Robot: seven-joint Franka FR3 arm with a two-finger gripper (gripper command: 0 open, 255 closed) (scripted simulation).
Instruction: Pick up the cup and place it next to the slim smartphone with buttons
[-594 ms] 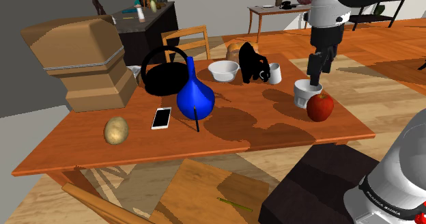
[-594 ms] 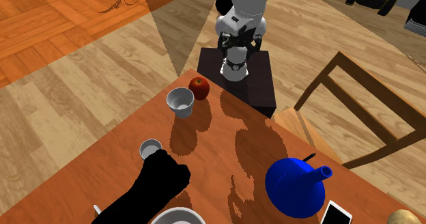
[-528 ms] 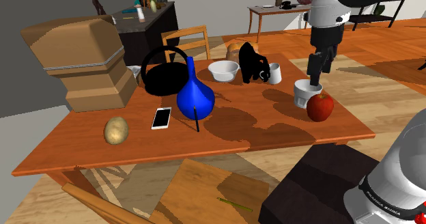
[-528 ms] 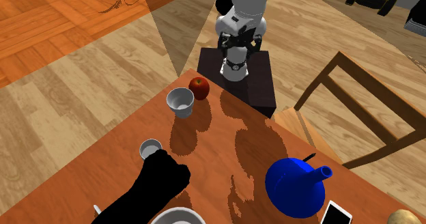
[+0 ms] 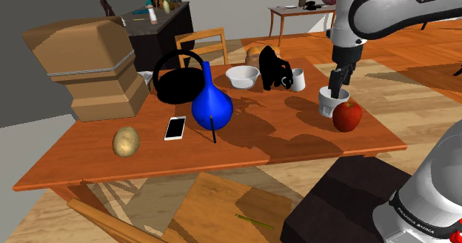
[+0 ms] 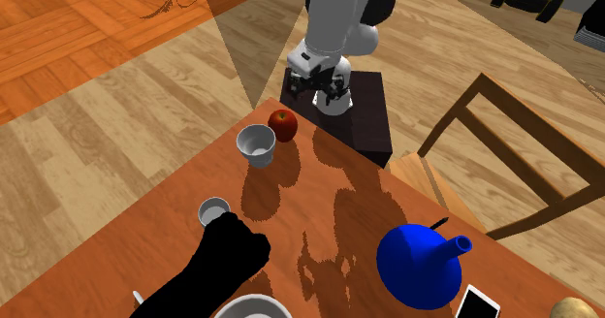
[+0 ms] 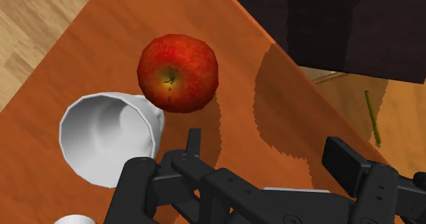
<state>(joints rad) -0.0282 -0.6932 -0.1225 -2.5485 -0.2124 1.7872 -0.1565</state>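
While the shoulder view sets the gripper [image 5: 337,82] right over the cup [image 5: 331,101], as if at its rim, the wrist view tells more. The two fingers [image 7: 194,144] stand wide apart with bare table [image 7: 273,113] between them and hold nothing. The cup [image 7: 112,137] stands outside one finger, beside it and untouched.

Across the table in the shoulder view, a potato [image 5: 126,141] lies toward the front left corner, then the phone [image 5: 175,127] lies flat just beside a blue vase [image 5: 212,104]. Along the far edge come a white bowl [image 5: 242,75], a black cat figure [image 5: 274,69] and a small mug [image 5: 298,79]. Toward the right edge the cup stands upright with an apple [image 5: 346,116] just beside it. Cup and phone are well apart, with the vase between them.

The second exterior view looks down into the cup's open mouth [image 6: 257,143]. It places the apple [image 6: 283,124] at the table's corner nearest the dark stand [image 6: 364,117], the mug [image 6: 214,210] against the cat [image 6: 218,263], and the phone [image 6: 477,304] past the vase [image 6: 419,263].
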